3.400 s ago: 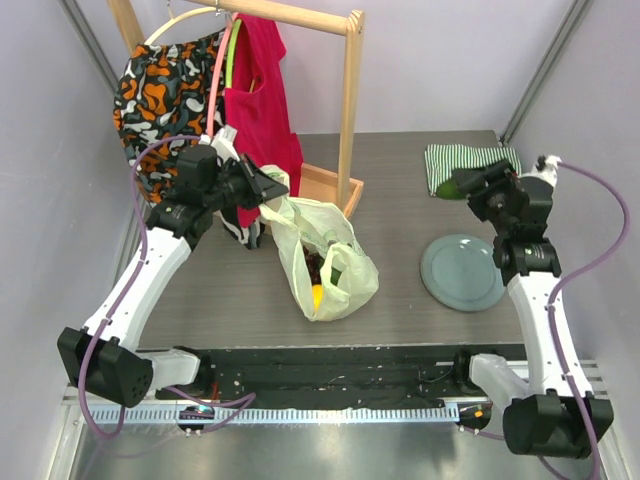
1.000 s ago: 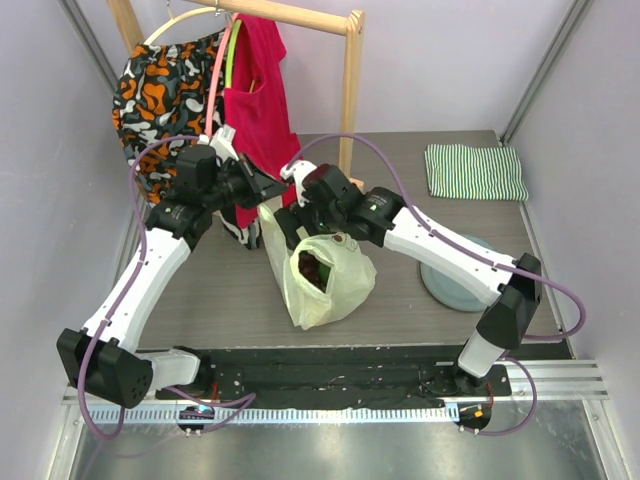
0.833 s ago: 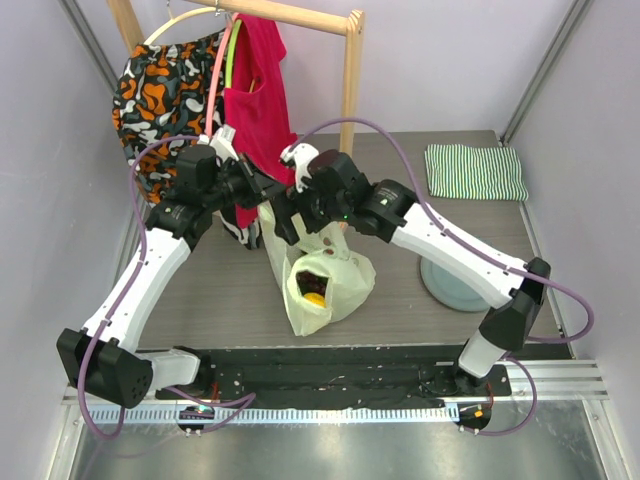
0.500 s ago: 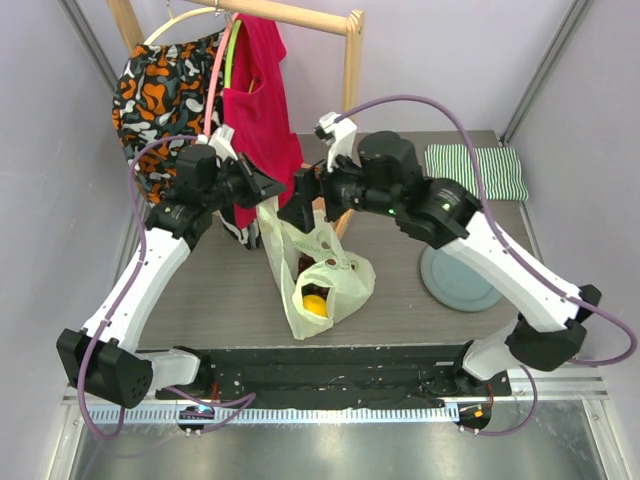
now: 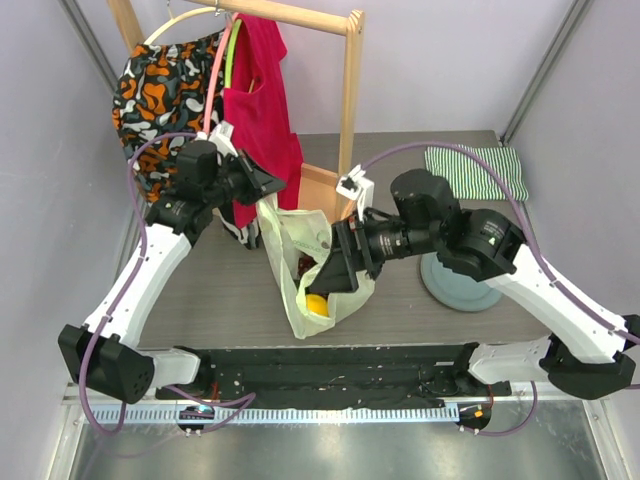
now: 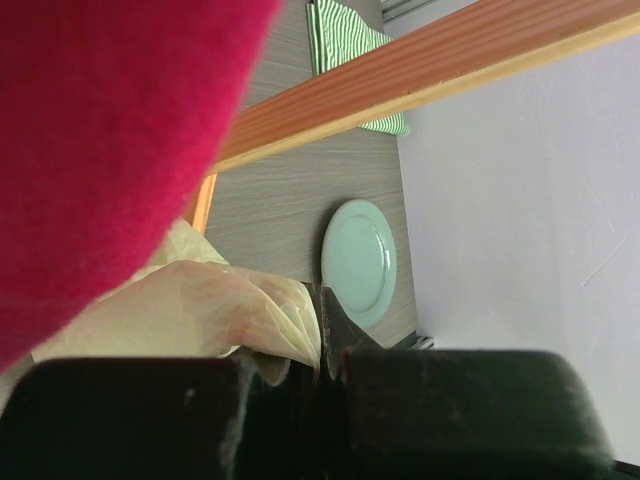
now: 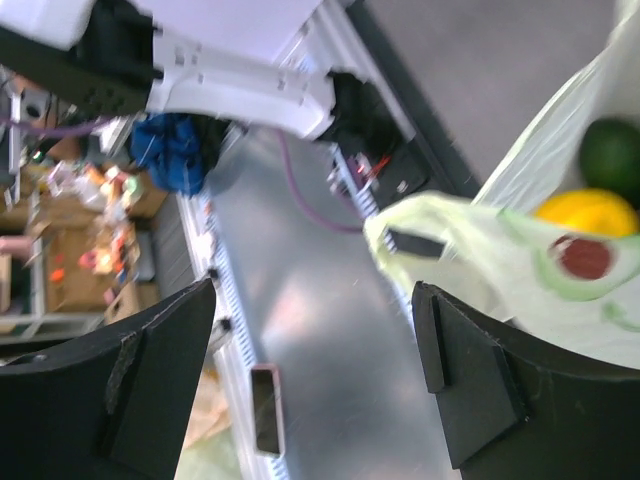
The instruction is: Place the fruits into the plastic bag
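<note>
The pale-green plastic bag (image 5: 296, 245) stands mid-table with its mouth up. My left gripper (image 5: 262, 186) is shut on its upper left handle; the left wrist view shows the film (image 6: 205, 305) pinched between the shut fingers (image 6: 330, 325). Inside the bag lie a yellow-orange citrus (image 5: 316, 303) and dark fruit (image 5: 303, 268). My right gripper (image 5: 329, 274) is open and empty, raised at the bag's mouth. The right wrist view shows the bag (image 7: 500, 250), the citrus (image 7: 590, 212) and a green avocado (image 7: 612, 150) through the film, beside the spread gripper (image 7: 314, 290).
A round grey plate (image 5: 462, 272) lies right of the bag, partly under my right arm. A striped folded cloth (image 5: 478, 170) is at the back right. A wooden rack (image 5: 348, 100) with a red garment (image 5: 258, 90) and a patterned one (image 5: 160, 85) stands behind.
My right arm has swung up and toward the near edge, ending at the bag's mouth. My left gripper still holds the handle.
</note>
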You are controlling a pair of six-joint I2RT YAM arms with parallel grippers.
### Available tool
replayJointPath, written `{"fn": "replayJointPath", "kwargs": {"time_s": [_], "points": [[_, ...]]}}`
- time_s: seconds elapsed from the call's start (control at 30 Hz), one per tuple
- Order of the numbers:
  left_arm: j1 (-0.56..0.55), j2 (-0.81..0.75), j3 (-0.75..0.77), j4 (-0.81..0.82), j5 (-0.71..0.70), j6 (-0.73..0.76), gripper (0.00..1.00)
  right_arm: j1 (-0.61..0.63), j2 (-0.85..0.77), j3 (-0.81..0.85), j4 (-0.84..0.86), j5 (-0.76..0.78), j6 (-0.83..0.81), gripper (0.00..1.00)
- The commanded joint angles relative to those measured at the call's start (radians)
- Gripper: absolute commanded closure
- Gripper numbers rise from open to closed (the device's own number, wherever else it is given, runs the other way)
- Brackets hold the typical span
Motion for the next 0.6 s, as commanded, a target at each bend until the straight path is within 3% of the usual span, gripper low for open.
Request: {"fn": "replayJointPath", "kwargs": {"time_s": [0.0,0.13,0.57], "points": [[0.004,0.017,0.046,0.041,0.012,-0.010,1.00,0.046,-0.006,-0.058,0.020,-0.123,0.089,0.12],[0.004,0.020,0.047,0.041,0.014,-0.010,1.00,0.084,0.032,-0.083,0.057,-0.137,0.083,0.14],[0.004,0.008,0.041,0.046,0.021,-0.002,1.00,0.142,0.215,0.052,-0.032,0.201,-0.080,0.15]]}}
